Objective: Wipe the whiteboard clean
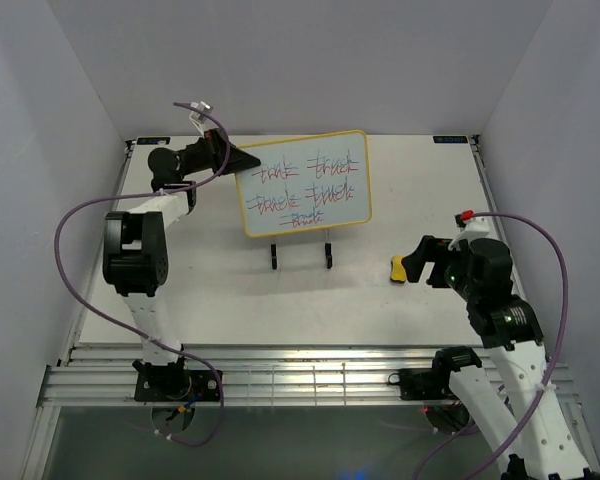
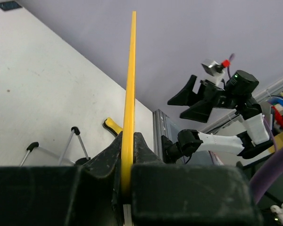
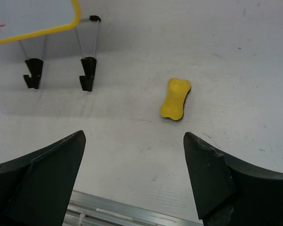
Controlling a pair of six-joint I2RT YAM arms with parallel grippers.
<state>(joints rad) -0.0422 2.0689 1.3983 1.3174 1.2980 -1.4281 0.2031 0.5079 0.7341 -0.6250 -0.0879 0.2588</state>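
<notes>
In the upper centre of the top view, the whiteboard (image 1: 303, 183) stands with its face toward the camera, its thin yellow rim framing rows of red and blue scribbles. We see the left tool (image 1: 248, 160) pinching the board at its left edge, in the upper left of the frame. The left wrist view shows the same grasp from behind. There the whiteboard (image 2: 130, 84) appears edge-on as a thin yellow line rising from the bottom centre to the top of the frame, and the left tool (image 2: 127, 160) is pressed against it from both sides. Below the board in the top view, the black wire stand (image 1: 300, 253) sits on the white counter (image 1: 380, 320); we cannot tell whether the board touches it. In the right wrist view the stand (image 3: 87, 75) occupies the upper left, with a corner of the whiteboard (image 3: 28, 14) above it.

At the right centre of the top view, the right tool (image 1: 412, 266) points toward the left of the frame, with the yellow eraser (image 1: 394, 269) just beside its tips. The right wrist view shows the right tool (image 3: 133, 141) spread wide. Its two dark fingers (image 3: 47, 169) fill the lower corners, and the bone-shaped eraser (image 3: 175, 98) lies flat on the counter (image 3: 132, 122) beyond them, right of centre and apart from both. The eraser (image 2: 112, 125) also shows in the left wrist view, just left of the board's edge and near the stand (image 2: 76, 131).
</notes>
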